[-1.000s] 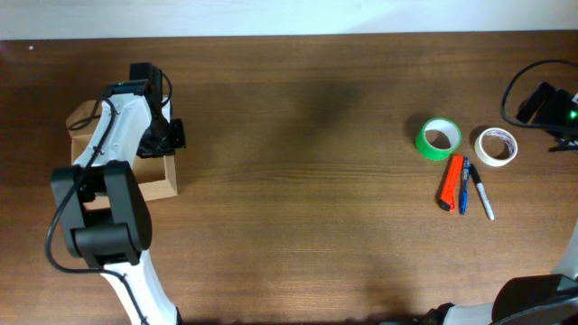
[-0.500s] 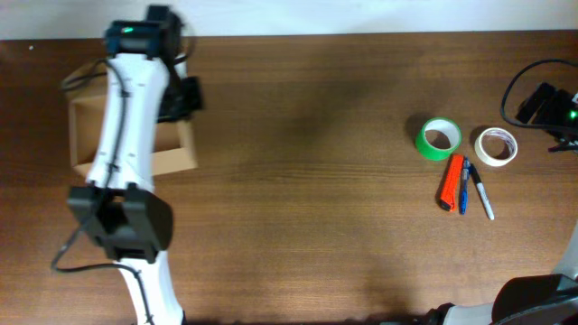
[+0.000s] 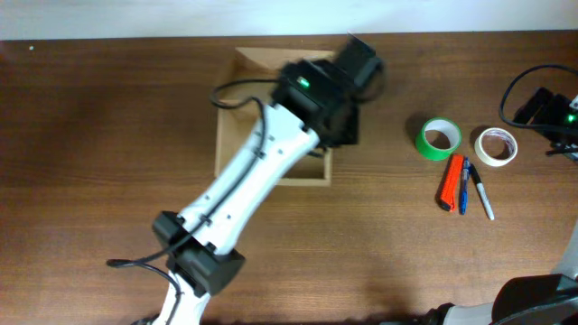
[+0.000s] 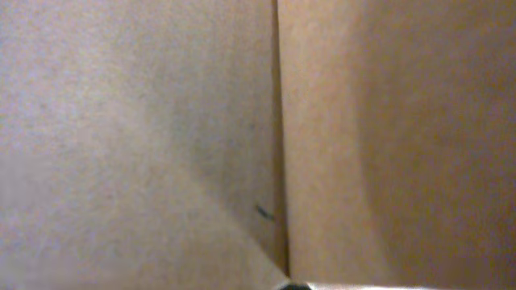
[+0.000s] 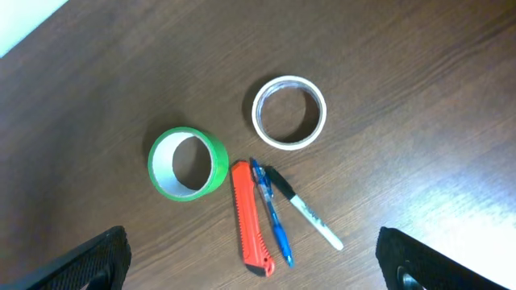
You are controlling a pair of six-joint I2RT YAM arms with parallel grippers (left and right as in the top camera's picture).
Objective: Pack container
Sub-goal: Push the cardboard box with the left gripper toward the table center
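Note:
The container (image 3: pixel 237 113), an open tan cardboard box, is held in the air over the table's back middle with its flap toward the far edge. My left gripper (image 3: pixel 341 134) is at the box's right wall and shut on it. The left wrist view is filled by bare cardboard (image 4: pixel 145 121), and the fingertips do not show there. My right gripper (image 5: pixel 256 274) hangs open above the table. One black finger (image 5: pixel 89 262) is at the lower left and the other at the lower right, with nothing between them.
To the right of the box lie a green tape roll (image 3: pixel 438 138) (image 5: pixel 187 163), a white tape roll (image 3: pixel 497 145) (image 5: pixel 289 113), an orange cutter (image 3: pixel 451 183) (image 5: pixel 248 217), a blue pen (image 3: pixel 464 185) (image 5: pixel 270 213) and a marker (image 3: pixel 481 194) (image 5: pixel 306 213). The right arm's base (image 3: pixel 546 104) is at the right edge.
The left arm has swung far to the right, and the box has gone with it from the table's left end to the back middle. The right arm has not moved.

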